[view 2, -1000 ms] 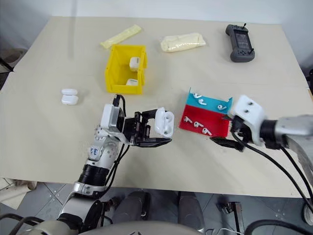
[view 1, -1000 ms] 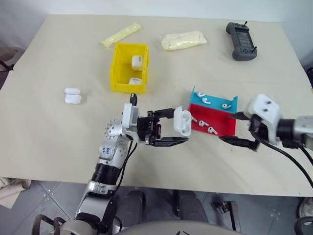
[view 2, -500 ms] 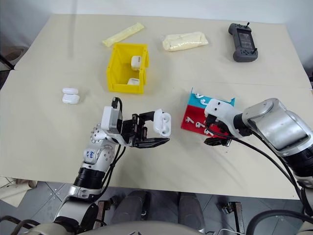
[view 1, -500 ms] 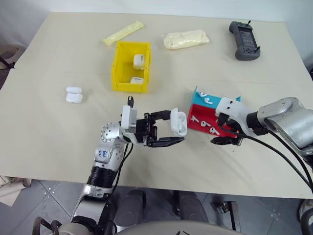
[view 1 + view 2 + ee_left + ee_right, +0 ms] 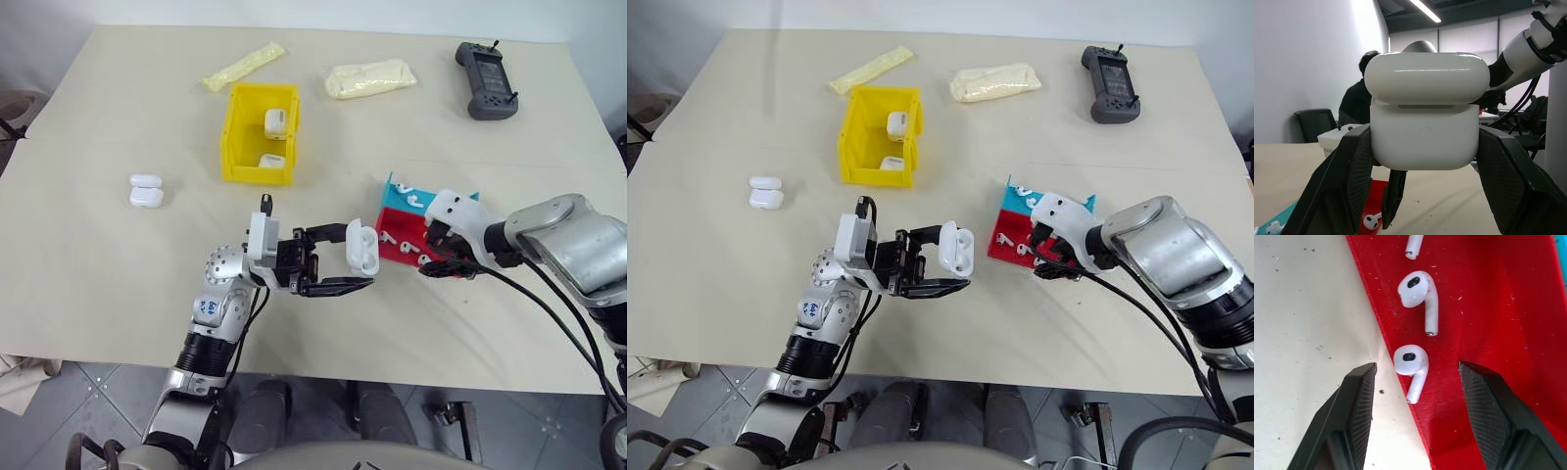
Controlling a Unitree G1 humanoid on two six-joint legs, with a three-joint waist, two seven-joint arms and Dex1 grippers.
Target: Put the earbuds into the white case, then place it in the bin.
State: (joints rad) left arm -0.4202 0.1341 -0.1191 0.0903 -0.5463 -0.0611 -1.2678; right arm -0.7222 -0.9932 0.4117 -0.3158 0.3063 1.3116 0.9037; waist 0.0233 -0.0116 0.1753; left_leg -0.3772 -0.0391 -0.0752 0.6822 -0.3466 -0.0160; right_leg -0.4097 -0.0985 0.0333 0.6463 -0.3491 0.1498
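While my left gripper [image 5: 358,267] clamps the white case [image 5: 362,246] beside the red tray [image 5: 1488,308], my right gripper [image 5: 1415,377] straddles an earbud [image 5: 1411,363], unclosed; it may slip.

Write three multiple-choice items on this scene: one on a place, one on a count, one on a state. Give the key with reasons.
1. Where does the earbud between the right gripper's fingers lie?
A. on the red part of the tray
B. in the yellow bin
C. on the bare table

2. How many white cases lie inside the yellow bin?
A. none
B. two
C. four

3. What does the left gripper do?
A. hangs open
B. clamps a white case
C. holds a controller

Key: 1 A, red floor lies under the earbud; 2 B, two cases show inside its walls; 3 B, both fingers press the case's sides.
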